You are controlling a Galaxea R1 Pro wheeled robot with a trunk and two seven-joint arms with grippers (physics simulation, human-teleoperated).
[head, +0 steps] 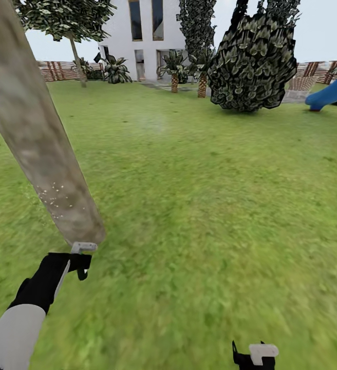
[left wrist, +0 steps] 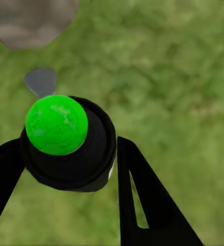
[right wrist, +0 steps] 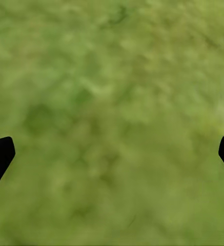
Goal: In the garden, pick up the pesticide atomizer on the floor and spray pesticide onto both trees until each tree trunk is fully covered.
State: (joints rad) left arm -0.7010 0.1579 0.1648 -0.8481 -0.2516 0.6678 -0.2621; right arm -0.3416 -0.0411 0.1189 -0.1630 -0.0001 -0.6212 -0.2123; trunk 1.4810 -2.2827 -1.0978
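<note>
Held between the two black fingers of the left gripper: the pesticide atomizer, a dark round body with a bright green top, its grey nozzle toward the tree trunk close ahead. Probably light, rigid and smooth, so likely to slip or twist; best gripped around the body below the cap, as now. Whitish specks of pesticide low on the bark. Right gripper spread wide over the lawn, empty.

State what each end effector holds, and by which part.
Left end effector grips the atomizer around its black body, below the green cap. Right end effector holds nothing.
</note>
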